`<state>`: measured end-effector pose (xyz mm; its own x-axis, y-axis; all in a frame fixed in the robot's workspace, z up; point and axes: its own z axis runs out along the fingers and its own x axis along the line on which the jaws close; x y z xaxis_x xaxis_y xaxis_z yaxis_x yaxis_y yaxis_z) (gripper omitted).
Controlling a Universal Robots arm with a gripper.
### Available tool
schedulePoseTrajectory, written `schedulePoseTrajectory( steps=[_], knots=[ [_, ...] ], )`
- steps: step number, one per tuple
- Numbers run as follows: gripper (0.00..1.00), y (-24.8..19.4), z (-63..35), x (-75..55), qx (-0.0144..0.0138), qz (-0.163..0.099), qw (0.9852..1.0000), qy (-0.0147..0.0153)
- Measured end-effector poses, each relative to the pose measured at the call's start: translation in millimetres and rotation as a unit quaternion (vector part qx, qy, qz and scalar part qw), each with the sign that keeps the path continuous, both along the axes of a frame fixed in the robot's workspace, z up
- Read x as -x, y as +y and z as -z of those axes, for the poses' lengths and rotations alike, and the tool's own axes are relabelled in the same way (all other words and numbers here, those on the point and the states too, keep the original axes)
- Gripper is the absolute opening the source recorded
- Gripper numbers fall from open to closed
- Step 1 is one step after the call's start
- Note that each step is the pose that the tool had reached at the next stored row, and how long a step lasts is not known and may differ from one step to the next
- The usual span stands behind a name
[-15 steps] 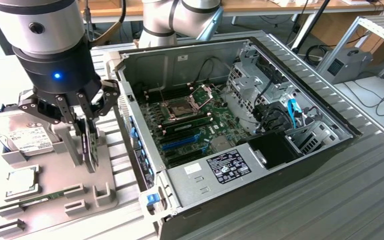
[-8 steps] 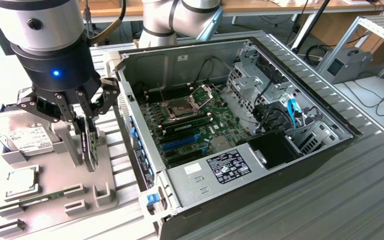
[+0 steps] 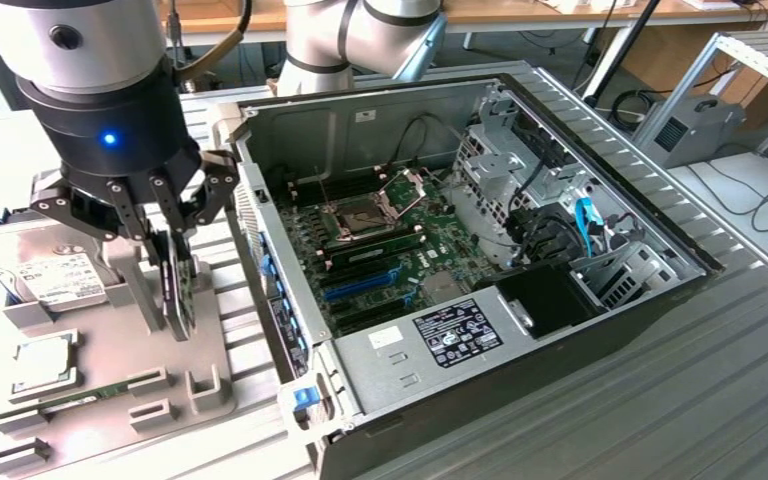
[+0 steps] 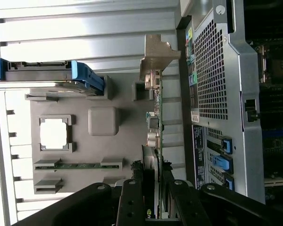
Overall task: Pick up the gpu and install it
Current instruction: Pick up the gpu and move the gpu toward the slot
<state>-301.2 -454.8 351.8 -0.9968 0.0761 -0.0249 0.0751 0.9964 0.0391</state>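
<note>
Pinching the gpu (image 4: 158, 117) by both flat sides with the claw (image 4: 153, 188), on edge in the gray holder (image 4: 104, 94) — hold it straight up, clear of the computer case (image 4: 212, 70).

The computer case (image 3: 357, 375) is made of bare grey sheet metal, perforated at the back, and a glossy printed label (image 3: 454, 333) is stuck inside it. Beside the case, a matt grey plastic holder (image 3: 117, 340) is set on a ribbed metal table (image 3: 704, 400). The graphics card (image 4: 156, 120) is built of green board with a dull silver metal bracket. A white paper label is borne by the metal hard drive (image 3: 57, 270) beyond the holder.
</note>
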Motion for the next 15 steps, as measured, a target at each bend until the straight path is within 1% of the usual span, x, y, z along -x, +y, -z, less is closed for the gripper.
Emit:
schedulePoseTrajectory(
  steps=[15],
  knots=[
    [0.26, 0.0, -8.3, 0.0, 0.0, 0.0, 1.0, 0.0]
  ],
)
